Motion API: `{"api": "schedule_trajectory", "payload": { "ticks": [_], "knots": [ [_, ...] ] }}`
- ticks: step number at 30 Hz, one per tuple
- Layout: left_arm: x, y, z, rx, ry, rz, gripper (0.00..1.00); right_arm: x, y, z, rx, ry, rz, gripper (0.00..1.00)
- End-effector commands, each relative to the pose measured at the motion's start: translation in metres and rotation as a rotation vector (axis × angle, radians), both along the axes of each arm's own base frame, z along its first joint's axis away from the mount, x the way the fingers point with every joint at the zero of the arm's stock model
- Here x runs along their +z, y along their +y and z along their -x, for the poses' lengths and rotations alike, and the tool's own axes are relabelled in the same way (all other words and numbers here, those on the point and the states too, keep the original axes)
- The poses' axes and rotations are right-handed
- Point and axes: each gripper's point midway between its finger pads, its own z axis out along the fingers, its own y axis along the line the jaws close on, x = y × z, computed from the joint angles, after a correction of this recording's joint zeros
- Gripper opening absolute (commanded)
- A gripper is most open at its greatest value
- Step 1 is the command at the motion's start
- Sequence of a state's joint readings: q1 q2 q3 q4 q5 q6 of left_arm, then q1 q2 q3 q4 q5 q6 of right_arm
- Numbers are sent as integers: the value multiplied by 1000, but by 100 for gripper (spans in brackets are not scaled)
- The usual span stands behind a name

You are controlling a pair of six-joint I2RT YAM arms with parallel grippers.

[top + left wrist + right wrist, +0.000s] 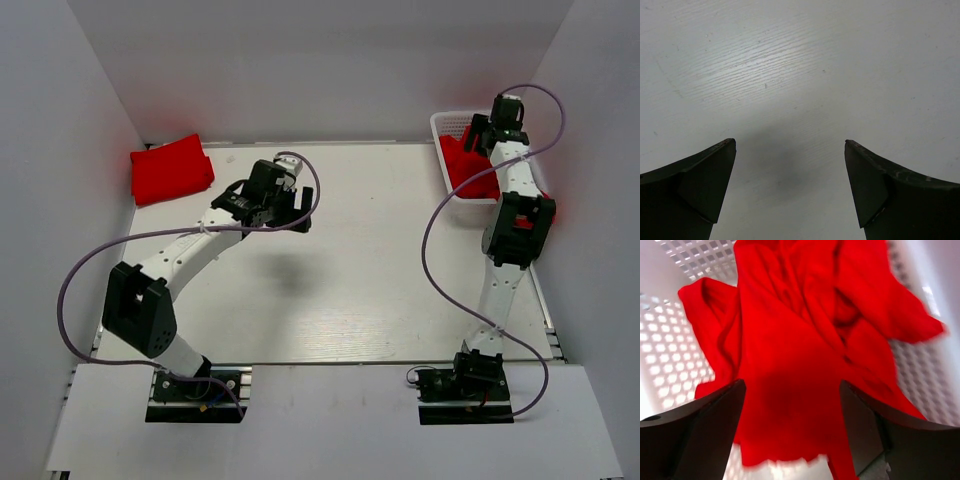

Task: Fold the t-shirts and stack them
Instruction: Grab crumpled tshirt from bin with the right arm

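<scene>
Right gripper [792, 385] is down inside the white lattice basket [685, 265], jaws spread wide, nothing clamped as far as the wrist view shows. Crumpled red t-shirt [790, 330] lies directly under it and runs on beyond the fingertips. Cloth fills the gap btwn the fingers [700, 435], w/ one lobe flopped out on the right-finger side and another on the left-finger side. Can't tell if the heap is one shirt or more.

Step in hand, prob.: pick one shirt out of the basket. To do it well, sink the tips onto a raised ridge of cloth, not a flat patch, and close on a single fold. A deep bite risks taking a 2nd layer or snagging the lattice floor. Lift straight up, slow, so the rest drops clear of the basket wall before swinging over the table [380, 290].

Left gripper [790, 142] hangs fully released, nothing in it, only bare white tabletop below. It looks well placed to take the hanging edge when the shirt arrives. Folded t-shirt [170, 170] sits well off to its far left, apart from both arms; likely the stack pos.
</scene>
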State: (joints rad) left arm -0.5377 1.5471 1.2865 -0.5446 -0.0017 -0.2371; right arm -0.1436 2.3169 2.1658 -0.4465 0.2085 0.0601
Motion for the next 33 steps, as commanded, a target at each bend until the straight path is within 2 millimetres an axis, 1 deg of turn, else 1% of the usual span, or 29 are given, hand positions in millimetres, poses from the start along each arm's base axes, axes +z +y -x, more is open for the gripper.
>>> {"api": "schedule_trajectory", "payload": {
  "ticks": [1, 2, 3, 5, 6, 7, 8, 9, 10, 11, 12, 13, 14, 15, 16, 17, 18, 19, 21, 22, 23, 24, 25, 27, 28, 29, 31, 32, 33],
  "knots": [
    [10, -10, -8, -46, -29, 29, 100, 28, -8, -42, 34, -204, 19, 79],
    [16, -12, -11, -46, -45, 38, 100, 23, -9, -50, 36, -220, 16, 74],
    [9, -12, -12, -46, -32, 31, 100, 17, -6, -53, 54, -217, 0, 74],
    [7, -14, -14, -46, -28, 29, 100, 4, -8, -56, 39, -209, -30, 70],
    [6, -15, -17, -46, -25, 27, 100, -2, -7, -55, 42, -200, -44, 62],
    [0, -15, -17, -46, -13, 20, 100, -1, -9, -55, 40, -206, -51, 59],
    [4, -16, -19, -46, -21, 25, 100, -6, -9, -55, 31, -201, -62, 53],
    [3, -18, -21, -46, -20, 24, 100, -7, -9, -55, 35, -200, -66, 39],
    [1, -15, -20, -39, -14, 13, 100, -9, -8, -54, 38, -197, -75, 34],
    [-3, -16, -21, -39, -6, 9, 100, -2, -6, -56, 50, -216, -72, 28],
    [-3, -16, -21, -39, -6, 9, 100, -4, -7, -55, 57, -213, -73, 15],
    [-3, -16, -21, -39, -6, 9, 100, -1, -8, -55, 61, -218, -70, 7],
    [-3, -15, -21, -45, -9, 3, 100, 11, -7, -56, 65, -241, -59, 0],
    [1, -16, -23, -45, -17, 8, 100, 18, -9, -56, 61, -251, -56, 0],
    [1, -16, -23, -45, -17, 8, 100, 20, -9, -54, 60, -252, -52, 0],
    [1, -15, -23, -39, -20, 2, 100, 50, -4, -54, 77, -307, -45, 0],
    [1, -15, -23, -38, -20, 2, 100, 57, -5, -52, 82, -317, -39, 0],
    [1, -15, -23, -38, -20, 2, 100, 89, -3, -48, 92, -369, -27, 0],
    [11, -14, -22, -38, -42, 14, 100, 120, -3, -45, 99, -425, -4, 0],
    [13, -14, -25, -30, -54, 13, 100, 157, -3, -37, 94, -488, 11, 0],
    [14, -12, -22, -30, -57, 15, 100, 170, -3, -34, 89, -508, 21, 0],
    [23, -12, -23, -30, -80, 27, 100, 185, -4, -30, 91, -532, 34, 0],
    [19, -12, -22, -30, -72, 23, 100, 221, -3, -18, 93, -594, 55, 0],
    [29, -10, -19, -30, -97, 37, 100, 241, -2, -10, 100, -624, 76, 0],
    [26, -10, -19, -30, -97, 37, 100, 266, 0, 1, 104, -667, 94, 0],
    [26, -8, -16, -30, -99, 38, 100, 275, 0, 5, 105, -677, 105, 0],
    [29, -8, -16, -30, -109, 44, 100, 304, 4, 20, 114, -728, 116, 0],
    [34, -7, -15, -30, -120, 50, 100, 311, 6, 24, 123, -739, 116, 0],
    [30, -7, -13, -30, -112, 46, 100, 321, 9, 27, 133, -760, 117, 0]
  ]
}}
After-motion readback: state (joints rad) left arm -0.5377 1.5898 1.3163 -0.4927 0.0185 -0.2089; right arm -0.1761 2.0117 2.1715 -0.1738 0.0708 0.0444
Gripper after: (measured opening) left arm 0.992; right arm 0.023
